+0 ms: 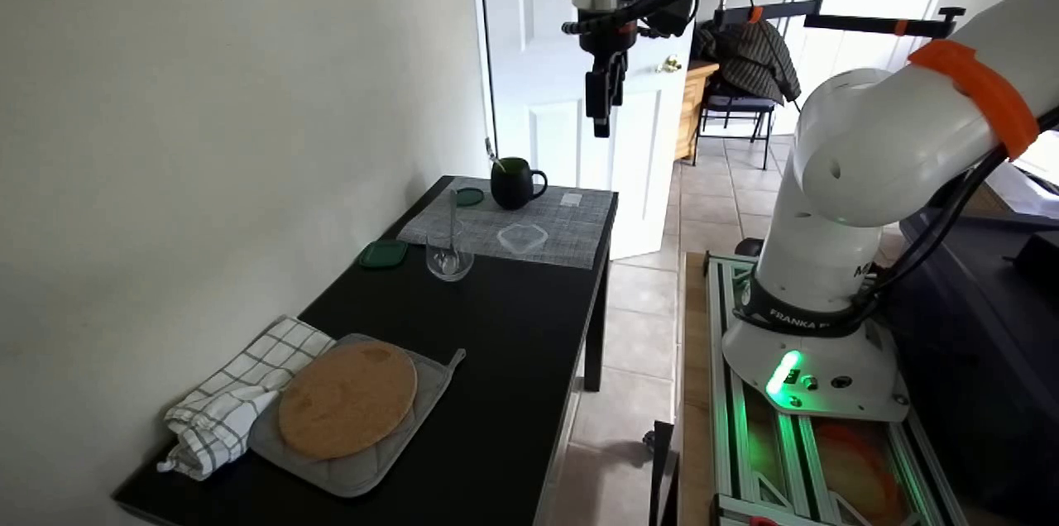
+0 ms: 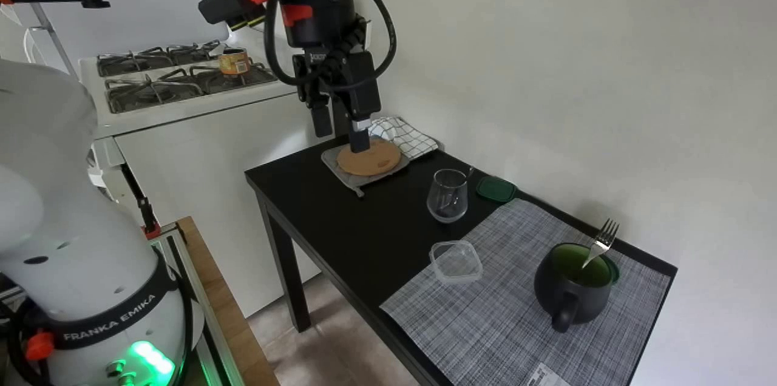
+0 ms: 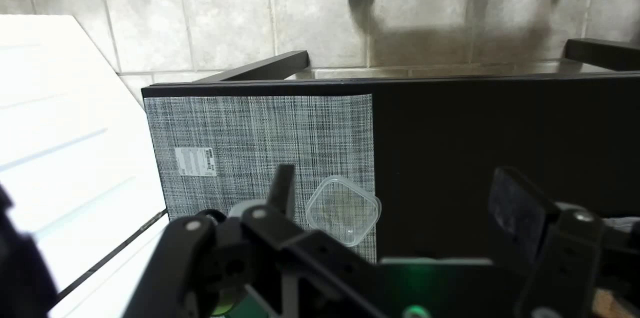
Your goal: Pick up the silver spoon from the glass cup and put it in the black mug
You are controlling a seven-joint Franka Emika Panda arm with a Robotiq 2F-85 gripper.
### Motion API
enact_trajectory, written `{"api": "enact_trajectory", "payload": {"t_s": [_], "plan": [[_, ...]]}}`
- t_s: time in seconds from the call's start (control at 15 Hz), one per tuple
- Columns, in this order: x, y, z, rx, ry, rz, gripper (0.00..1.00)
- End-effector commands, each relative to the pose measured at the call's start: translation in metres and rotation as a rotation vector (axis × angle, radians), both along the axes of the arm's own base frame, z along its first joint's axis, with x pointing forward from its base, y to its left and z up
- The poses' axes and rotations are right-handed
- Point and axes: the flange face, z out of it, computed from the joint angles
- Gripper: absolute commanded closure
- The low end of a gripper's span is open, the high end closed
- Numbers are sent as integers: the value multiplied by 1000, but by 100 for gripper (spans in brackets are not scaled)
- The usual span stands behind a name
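Observation:
The silver spoon (image 1: 452, 216) stands in the clear glass cup (image 1: 464, 263), its handle rising above the rim. In an exterior view the spoon's handle tip (image 2: 470, 172) shows beyond the glass cup (image 2: 438, 203). The black mug (image 1: 510, 187) stands on the grey placemat with a fork in it. The mug (image 2: 569, 301) shows a green inside. My gripper (image 1: 606, 100) hangs high above the table, apart from everything, and also shows in an exterior view (image 2: 341, 131). In the wrist view its fingers (image 3: 400, 195) are wide apart with nothing between. Spoon and glass are hidden there.
A silver fork (image 2: 602, 241) leans in the mug. A low clear container (image 2: 456, 261) lies at the placemat (image 2: 485, 313) edge. A green lid (image 2: 496, 189) lies near the wall by the glass. A cork trivet (image 1: 347, 400), grey pot holder and checked towel (image 1: 277, 356) lie at the far end.

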Motion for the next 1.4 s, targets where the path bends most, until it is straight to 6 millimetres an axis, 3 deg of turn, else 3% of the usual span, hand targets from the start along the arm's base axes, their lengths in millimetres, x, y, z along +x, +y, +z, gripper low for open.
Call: {"api": "enact_trajectory", "payload": {"t_s": [0.0, 0.47, 0.73, 0.87, 1.13, 1.33], "plan": [[0, 0, 1, 0, 1, 0, 0], [33, 36, -4, 279, -162, -80, 0], [65, 52, -12, 378, -292, -79, 0], [86, 57, -24, 408, -359, -69, 0], [115, 57, -70, 404, -412, -27, 0], [140, 42, -108, 328, -347, 22, 0]]}}
